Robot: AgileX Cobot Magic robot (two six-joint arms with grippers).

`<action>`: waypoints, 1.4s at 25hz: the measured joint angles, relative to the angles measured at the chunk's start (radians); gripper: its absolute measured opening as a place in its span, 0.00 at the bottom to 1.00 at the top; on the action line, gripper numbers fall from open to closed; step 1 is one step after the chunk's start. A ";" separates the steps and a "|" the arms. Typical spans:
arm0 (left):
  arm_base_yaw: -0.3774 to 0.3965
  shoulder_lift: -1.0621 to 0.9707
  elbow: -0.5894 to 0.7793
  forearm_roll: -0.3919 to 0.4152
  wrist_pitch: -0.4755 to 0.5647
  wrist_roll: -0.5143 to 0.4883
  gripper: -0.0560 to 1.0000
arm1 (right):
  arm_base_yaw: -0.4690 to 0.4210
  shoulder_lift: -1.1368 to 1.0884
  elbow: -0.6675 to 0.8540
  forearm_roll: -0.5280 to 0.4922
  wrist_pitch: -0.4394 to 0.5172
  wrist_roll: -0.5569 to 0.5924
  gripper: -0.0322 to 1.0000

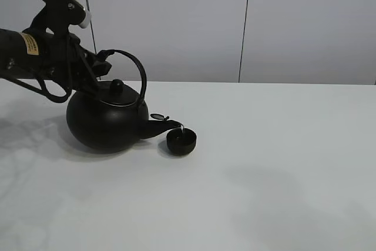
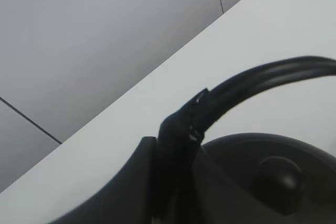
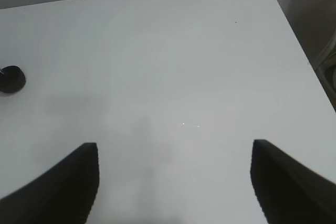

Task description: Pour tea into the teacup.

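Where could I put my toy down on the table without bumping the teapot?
The table is bare on the whole right side, right of the teacup, and along the front edge too. It is crowded at the left back: the kettle is there, its spout over the teacup, with the left end effector shut on the handle.

You're looking at a matte black left arm [image 1: 35, 45] with a yellowish label on its side and a white round cap up on the top bracket. Black cables loop beneath it. Your left hand [image 2: 176, 145] is black too, with blocky, angular fingers. On your right hand [image 3: 173, 182], two dark, flat-faced fingers [image 3: 68, 182] show, blunt at the tips.
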 joint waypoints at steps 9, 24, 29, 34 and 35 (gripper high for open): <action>0.000 0.001 0.010 0.008 -0.014 -0.130 0.16 | 0.000 0.000 0.000 0.000 0.001 0.000 0.56; 0.084 -0.066 0.210 -0.071 -0.302 -0.205 0.16 | 0.000 0.000 0.000 0.000 0.001 0.000 0.56; 0.137 -0.068 0.305 -0.101 -0.419 -0.216 0.16 | 0.000 0.000 0.000 0.000 0.001 0.000 0.56; 0.160 -0.068 0.389 -0.139 -0.444 -0.231 0.16 | 0.000 0.000 0.000 0.000 0.000 0.000 0.56; 0.166 -0.068 0.401 -0.140 -0.444 -0.231 0.16 | 0.000 0.000 0.000 0.000 0.000 0.000 0.56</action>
